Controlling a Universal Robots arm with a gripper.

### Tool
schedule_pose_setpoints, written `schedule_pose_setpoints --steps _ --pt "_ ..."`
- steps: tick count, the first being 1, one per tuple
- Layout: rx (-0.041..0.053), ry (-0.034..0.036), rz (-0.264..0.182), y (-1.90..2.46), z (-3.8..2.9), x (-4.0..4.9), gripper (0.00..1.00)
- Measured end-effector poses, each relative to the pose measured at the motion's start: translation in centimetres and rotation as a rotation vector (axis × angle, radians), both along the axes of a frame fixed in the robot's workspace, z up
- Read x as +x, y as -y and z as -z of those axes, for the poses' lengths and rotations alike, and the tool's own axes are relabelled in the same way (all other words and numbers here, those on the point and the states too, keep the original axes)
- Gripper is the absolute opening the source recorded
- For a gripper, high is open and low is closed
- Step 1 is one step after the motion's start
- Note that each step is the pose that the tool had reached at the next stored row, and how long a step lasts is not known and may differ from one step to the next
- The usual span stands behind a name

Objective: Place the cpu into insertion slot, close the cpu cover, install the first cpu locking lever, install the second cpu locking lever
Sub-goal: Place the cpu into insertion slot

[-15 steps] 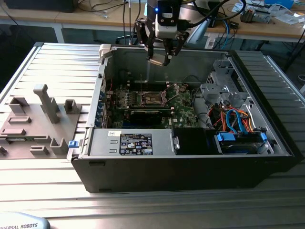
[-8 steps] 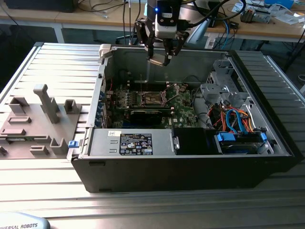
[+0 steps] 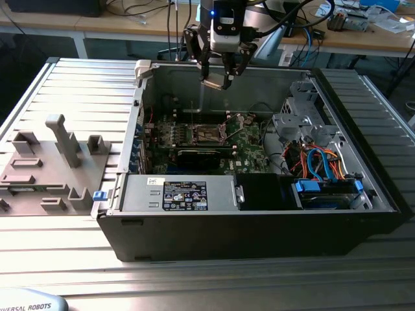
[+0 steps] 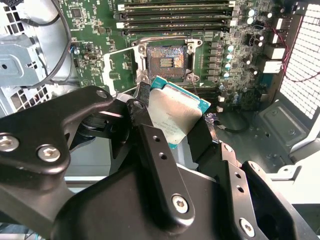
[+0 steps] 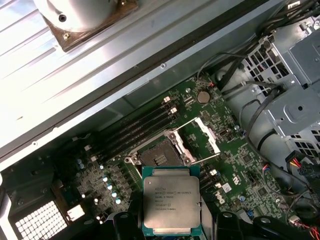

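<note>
On the exterior view's left, a grey fixture tray with upright holders sits on the ribbed bench. Toward the middle, an open computer case lies on its side, with the green motherboard inside it.

In the upper middle of that frame the gripper hangs above the case, its fingers clamped on opposite edges of the cpu. The cpu is a small flat square with a silver-grey metal top carrying fine print, and a teal-green border shows around the lid in both wrist views. It is held in the air, apart from the insertion slot down on the board, whose dark bed of contacts lies bare. The cpu cover stands swung open beside the slot.

On the exterior view's right are a metal drive cage and blue cables.
</note>
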State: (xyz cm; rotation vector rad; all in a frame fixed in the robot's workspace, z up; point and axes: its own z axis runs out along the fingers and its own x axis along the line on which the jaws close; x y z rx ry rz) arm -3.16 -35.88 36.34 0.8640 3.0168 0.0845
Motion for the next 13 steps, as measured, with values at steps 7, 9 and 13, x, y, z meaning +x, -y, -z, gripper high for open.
schedule_pose_setpoints --steps 7,9,13 --pt "0.0001 0.0000 0.008 0.00 0.00 0.00 0.54" --pt "0.0000 0.0000 0.011 0.00 0.00 0.00 0.54" --pt "0.0000 0.0000 0.015 0.00 0.00 0.00 0.54"
